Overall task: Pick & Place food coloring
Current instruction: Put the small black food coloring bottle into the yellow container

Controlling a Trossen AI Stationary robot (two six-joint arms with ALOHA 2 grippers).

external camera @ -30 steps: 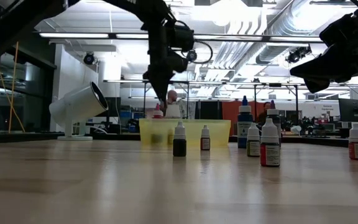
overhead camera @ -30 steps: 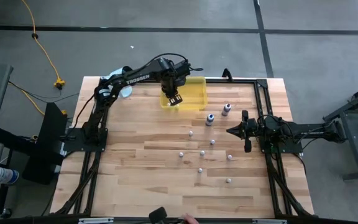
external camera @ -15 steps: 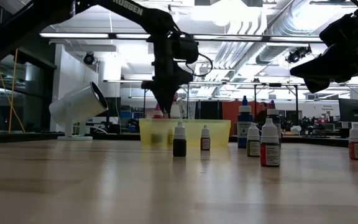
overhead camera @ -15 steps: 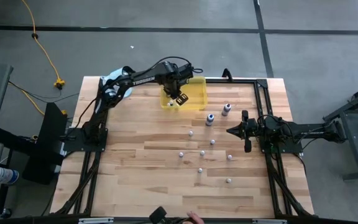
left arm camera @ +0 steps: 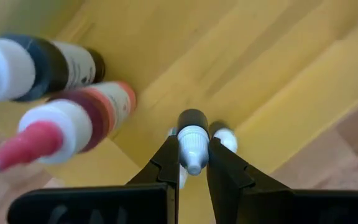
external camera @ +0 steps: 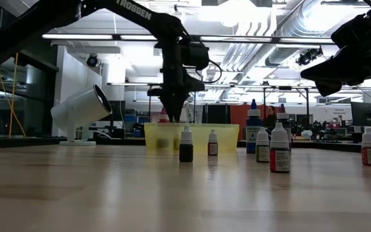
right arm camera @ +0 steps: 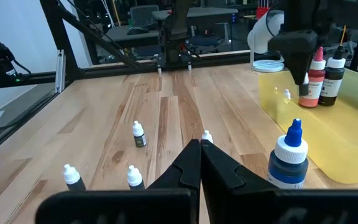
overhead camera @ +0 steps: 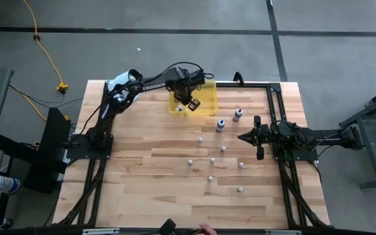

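Note:
My left gripper [overhead camera: 187, 102] hangs over the translucent yellow tray [overhead camera: 204, 99] at the table's far side, shut on one tiny food coloring dropper [left arm camera: 193, 138] with a white cap and dark body. Two taller bottles stand on their bases in the tray, one red-capped [left arm camera: 73, 121] and one white-capped and dark [left arm camera: 36, 64]. Several small droppers [overhead camera: 212, 160] stand scattered on the wood, with two taller ones [overhead camera: 220, 124] near the tray. My right gripper [overhead camera: 248, 137] waits shut at the table's right side. My left gripper pinches the dropper between its two fingers [left arm camera: 166, 163], on the sides of its cap and neck [left arm camera: 193, 149]. The fingers point down from above. The dropper sits upright, cap toward the wrist and dark body below, inside the tray; I cannot tell whether its base touches the floor.
A white cylinder on a stand [external camera: 82, 109] sits at the far left corner. A small whitish bottle [right arm camera: 286, 93] lies in the tray near the held one. Black frame rails [overhead camera: 276, 104] run along the table's sides. Bare wood lies along the near and left parts [overhead camera: 142, 189].
My left gripper has sunk toward the tray with the dropper held, shifted slightly toward the table's right edge, and rolled about the line along which it points. It has stayed shut on the dropper.

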